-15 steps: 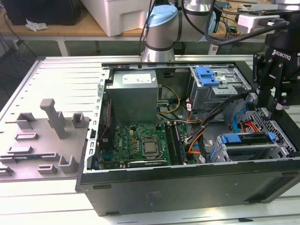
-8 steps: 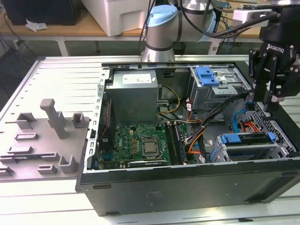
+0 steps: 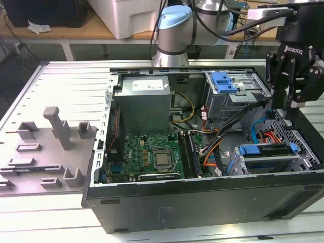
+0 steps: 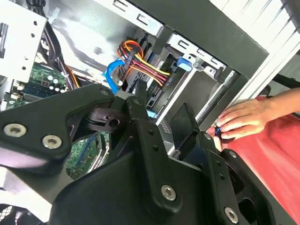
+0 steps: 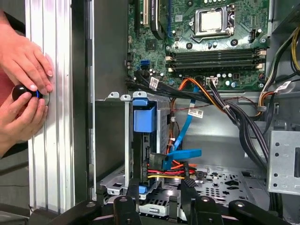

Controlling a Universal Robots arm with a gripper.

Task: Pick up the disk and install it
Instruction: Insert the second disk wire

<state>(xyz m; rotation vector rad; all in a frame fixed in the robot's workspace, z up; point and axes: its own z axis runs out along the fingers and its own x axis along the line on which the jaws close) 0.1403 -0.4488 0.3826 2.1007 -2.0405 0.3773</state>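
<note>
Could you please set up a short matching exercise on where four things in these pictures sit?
Things:
1. gripper
2. processor socket
3. grey power supply box
4. person's hands

Places:
A. on a small dark knob on the ribbed table, outside the case wall
B. on the green board, on the case floor
C. above the case's edge, at the exterior view's right
D. in the case's far corner, toward the exterior view's left

Pairs: 1-C, 2-B, 3-D, 4-A

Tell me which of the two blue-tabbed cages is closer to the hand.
The cage next to the board, toward the exterior view's bottom; the hand hangs just off its end. The other cage stands beside the grey power box.
</note>
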